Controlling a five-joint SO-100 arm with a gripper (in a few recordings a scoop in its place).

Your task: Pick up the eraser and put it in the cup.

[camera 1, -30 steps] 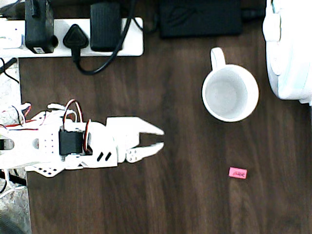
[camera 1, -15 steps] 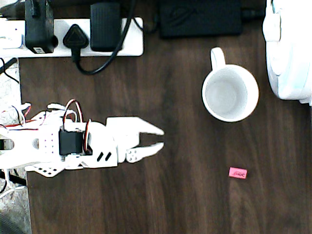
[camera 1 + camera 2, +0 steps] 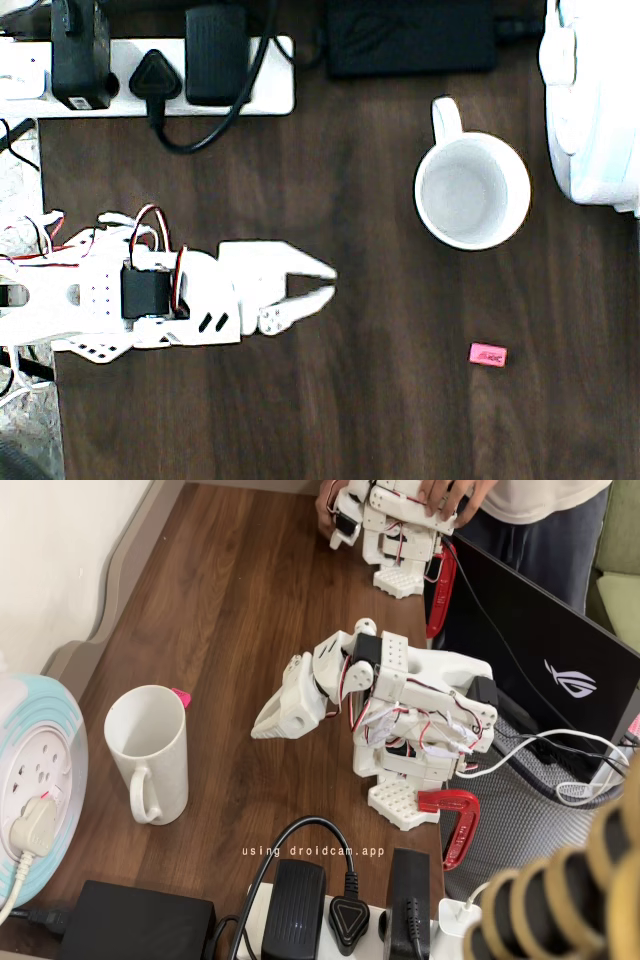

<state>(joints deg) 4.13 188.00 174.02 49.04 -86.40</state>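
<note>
- Your gripper (image 3: 330, 282) hangs over the dark wood table (image 3: 380, 400) at the left of the overhead view, fingers nearly together with a small gap at the tips, nothing between them.
- The eraser (image 3: 488, 354) lies flat on the table, well to the right of the fingertips and slightly lower in that view.
- The cup (image 3: 472, 190) stands upright above the eraser, handle pointing up-left, apparently empty.
- In the fixed view, the cup (image 3: 148, 750) hides most of the eraser (image 3: 181, 696); you see just a pink sliver.
</note>
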